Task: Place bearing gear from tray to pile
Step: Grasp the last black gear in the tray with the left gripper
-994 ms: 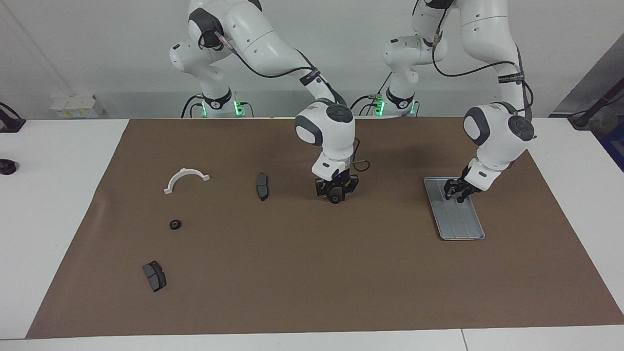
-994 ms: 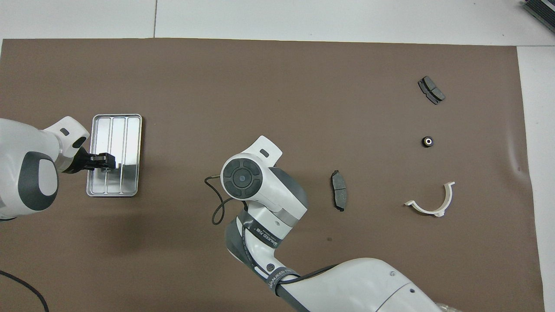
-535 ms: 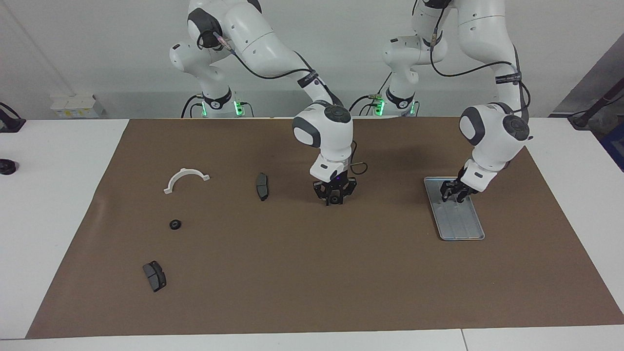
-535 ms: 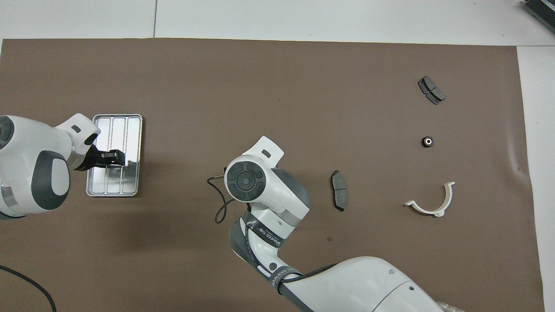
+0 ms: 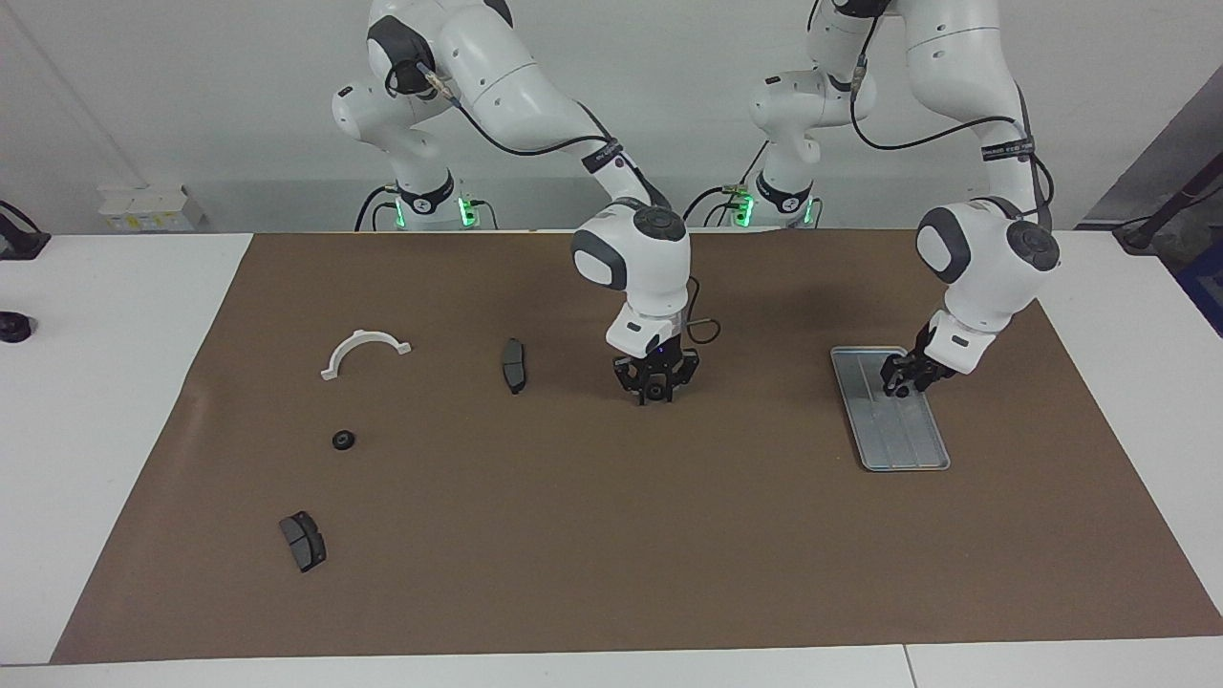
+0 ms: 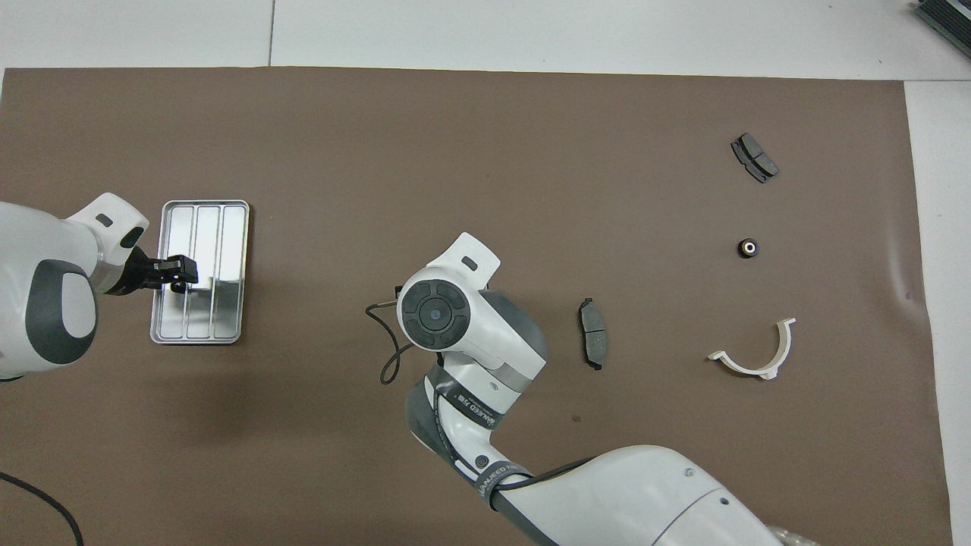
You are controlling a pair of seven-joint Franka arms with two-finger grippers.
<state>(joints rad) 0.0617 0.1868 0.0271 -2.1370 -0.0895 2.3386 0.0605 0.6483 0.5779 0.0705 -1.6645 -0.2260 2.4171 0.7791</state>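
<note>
Tray (image 5: 912, 449) lies under your left gripper (image 5: 901, 379), which is empty and part open. Your right gripper (image 5: 654, 390), over bare mat (image 5: 611, 535), holds nothing.

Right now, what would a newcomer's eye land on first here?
The two white arms: the left claw hangs over the silver tray at the left arm's end of the table. The right claw hangs over the brown mat mid-table. Then the scattered parts toward the right arm's end: a white half-ring bracket, two dark brake pads and a small black gear among them.
</note>
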